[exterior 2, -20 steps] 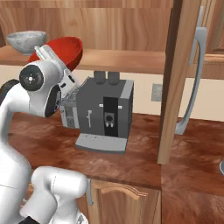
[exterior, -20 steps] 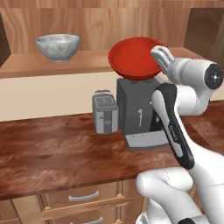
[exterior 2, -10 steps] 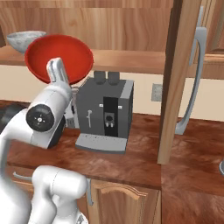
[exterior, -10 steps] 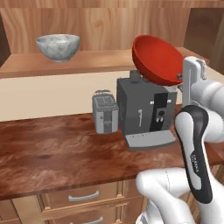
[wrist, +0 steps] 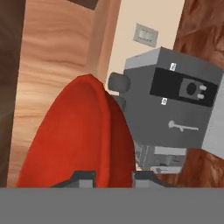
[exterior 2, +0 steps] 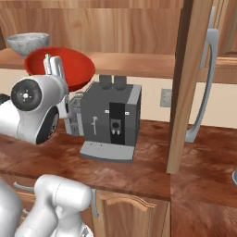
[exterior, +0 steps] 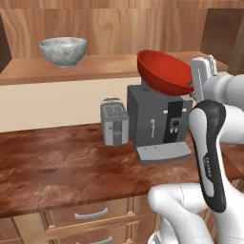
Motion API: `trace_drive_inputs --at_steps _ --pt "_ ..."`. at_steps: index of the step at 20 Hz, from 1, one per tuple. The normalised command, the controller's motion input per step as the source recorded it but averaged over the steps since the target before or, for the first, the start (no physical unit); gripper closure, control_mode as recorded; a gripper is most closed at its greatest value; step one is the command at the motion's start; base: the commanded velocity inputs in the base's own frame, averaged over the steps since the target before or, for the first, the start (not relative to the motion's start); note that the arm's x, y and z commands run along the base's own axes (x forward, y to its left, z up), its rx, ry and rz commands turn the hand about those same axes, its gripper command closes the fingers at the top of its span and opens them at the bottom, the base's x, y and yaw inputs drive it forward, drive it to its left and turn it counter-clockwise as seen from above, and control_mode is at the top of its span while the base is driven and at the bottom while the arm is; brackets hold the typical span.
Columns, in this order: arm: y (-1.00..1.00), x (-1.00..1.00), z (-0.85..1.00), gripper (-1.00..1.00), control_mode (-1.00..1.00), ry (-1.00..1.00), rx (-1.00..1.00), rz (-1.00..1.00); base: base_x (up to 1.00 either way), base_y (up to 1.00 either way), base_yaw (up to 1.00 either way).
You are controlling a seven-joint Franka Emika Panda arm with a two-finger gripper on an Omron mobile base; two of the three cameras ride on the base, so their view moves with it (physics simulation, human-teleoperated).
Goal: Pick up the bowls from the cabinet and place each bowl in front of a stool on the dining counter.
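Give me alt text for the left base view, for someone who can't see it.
A white robot arm's gripper holds a tilted red bowl above a grey coffee machine and toaster on a wooden counter. A marbled grey bowl sits on the cabinet shelf behind.

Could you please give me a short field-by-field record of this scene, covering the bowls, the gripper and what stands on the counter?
red bowl: held tilted in the air by its rim, above the coffee machine
gripper: shut on the red bowl's rim
marbled bowl: upright on the cabinet shelf
toaster: on the counter, beside the coffee machine
cabinet door: open, seen edge-on in the right base view
task state: one bowl lifted out, none placed yet
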Motion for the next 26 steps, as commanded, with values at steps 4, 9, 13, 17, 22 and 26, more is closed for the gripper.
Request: trace_drive_inputs --at_steps 4,9,13,17,22,26 --pt "0.27 0.0 0.04 1.0 -1.0 0.27 -0.21 0.0 0.0 0.0 0.0" --pt "0.17 0.0 0.0 1.0 1.0 0.15 -0.12 0.0 0.0 0.15 0.0" --pt "0.0 0.0 0.0 1.0 1.0 0.0 0.0 0.0 -0.17 0.4 0.05" --pt "0.0 0.0 0.0 1.0 1.0 0.0 0.0 0.0 -0.61 0.39 0.11" --pt "0.0 0.0 0.0 1.0 1.0 0.0 0.0 0.0 -0.88 0.4 0.13" --pt "0.0 0.0 0.0 1.0 1.0 0.0 0.0 0.0 -1.0 0.52 0.15"
